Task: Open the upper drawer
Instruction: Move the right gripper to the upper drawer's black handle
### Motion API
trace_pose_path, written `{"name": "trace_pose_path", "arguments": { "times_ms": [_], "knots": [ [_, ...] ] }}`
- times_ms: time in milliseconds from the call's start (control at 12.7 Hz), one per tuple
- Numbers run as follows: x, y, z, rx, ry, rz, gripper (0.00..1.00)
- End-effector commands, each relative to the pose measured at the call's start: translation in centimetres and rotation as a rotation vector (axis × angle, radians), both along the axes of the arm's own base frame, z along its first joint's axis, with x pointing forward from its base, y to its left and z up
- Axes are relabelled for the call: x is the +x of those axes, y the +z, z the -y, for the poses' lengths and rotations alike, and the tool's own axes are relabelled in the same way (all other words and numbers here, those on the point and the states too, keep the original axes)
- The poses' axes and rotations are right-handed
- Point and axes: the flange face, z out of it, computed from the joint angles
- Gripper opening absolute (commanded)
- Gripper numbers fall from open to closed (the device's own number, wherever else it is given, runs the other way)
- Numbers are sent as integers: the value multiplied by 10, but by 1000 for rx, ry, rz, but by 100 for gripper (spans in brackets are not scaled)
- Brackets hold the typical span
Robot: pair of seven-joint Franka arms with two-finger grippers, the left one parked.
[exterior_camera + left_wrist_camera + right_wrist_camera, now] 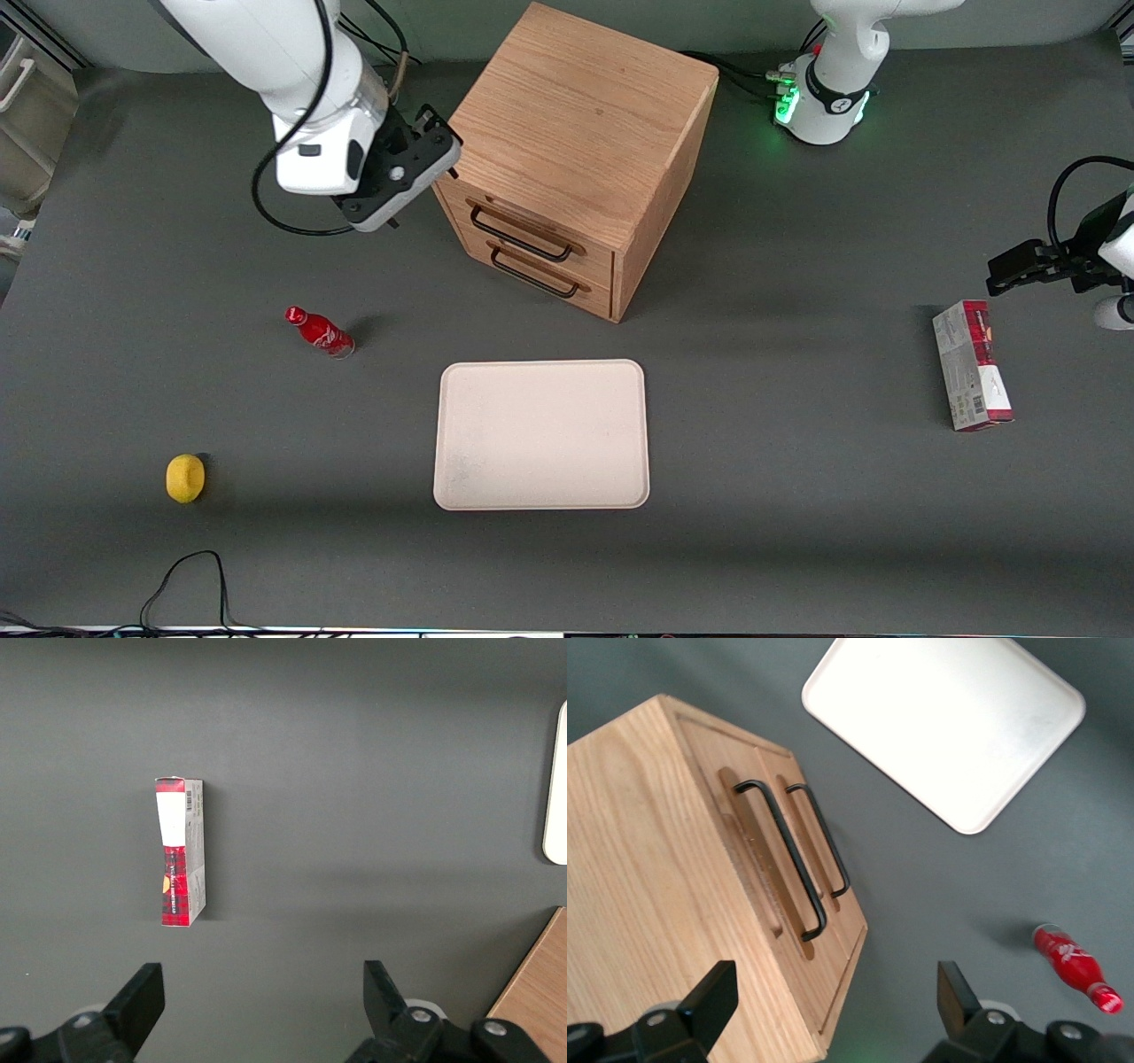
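Observation:
The oak cabinet [576, 115] stands at the table's middle, farther from the front camera than the tray. Its upper drawer [540, 232] is shut flush, with a black bar handle [518, 235] above the lower drawer's handle [532, 275]. My right gripper [440, 142] hovers beside the cabinet's top corner, toward the working arm's end, open and empty, touching nothing. In the right wrist view the gripper [833, 992] has its fingers [713, 1001] spread wide over the cabinet's front edge, with the upper handle [788, 850] ahead and the lower handle [824, 842] beside it.
A cream tray [540, 434] lies nearer the front camera than the cabinet, also in the right wrist view [948, 718]. A red bottle [321, 332] and a yellow lemon [185, 478] lie toward the working arm's end. A red-and-white box [970, 363] lies toward the parked arm's end.

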Motion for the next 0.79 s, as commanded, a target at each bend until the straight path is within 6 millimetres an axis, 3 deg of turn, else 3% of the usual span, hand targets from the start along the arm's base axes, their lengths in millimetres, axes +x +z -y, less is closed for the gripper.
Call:
{"name": "trace_pose_path", "arguments": {
  "times_ms": [0,393,708],
  "knots": [
    [13,-45,-15,22,60,-100,100],
    [12,-120,-33,38,62,-113,100],
    [1,-155,-42,31,76,-128,100]
  ]
}}
